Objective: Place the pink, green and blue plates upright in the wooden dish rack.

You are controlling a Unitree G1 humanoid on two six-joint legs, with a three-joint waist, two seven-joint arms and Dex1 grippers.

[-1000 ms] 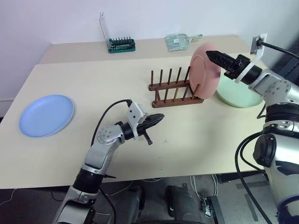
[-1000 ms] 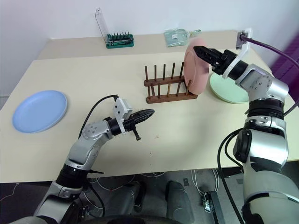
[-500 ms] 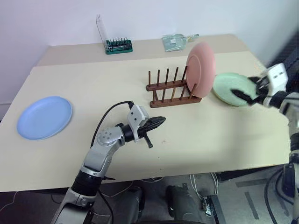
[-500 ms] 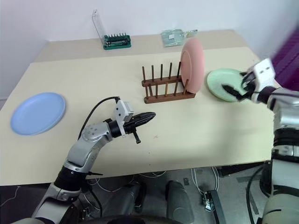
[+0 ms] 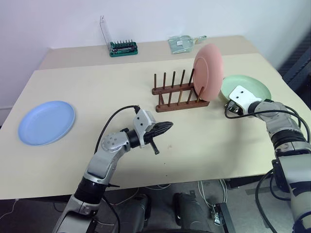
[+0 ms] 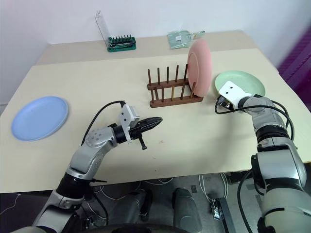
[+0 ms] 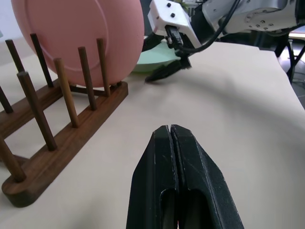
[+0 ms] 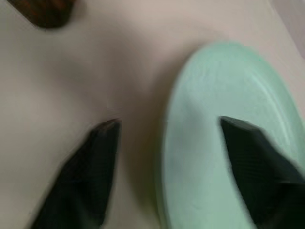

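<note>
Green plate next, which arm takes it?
Right. The right gripper is open astride the green plate rim; the left gripper is shut, on the rack's near side.

A pale beige table (image 5: 73,73) stands against a plain white wall (image 5: 58,19) (evenly lit, with no hard shadows). A seam crosses the tabletop near its far edge. Below the near edge, grey floor (image 5: 243,204) carries loose cables (image 5: 214,191).

No writing, label, brand mark or number could be read on anything in these pictures.
</note>
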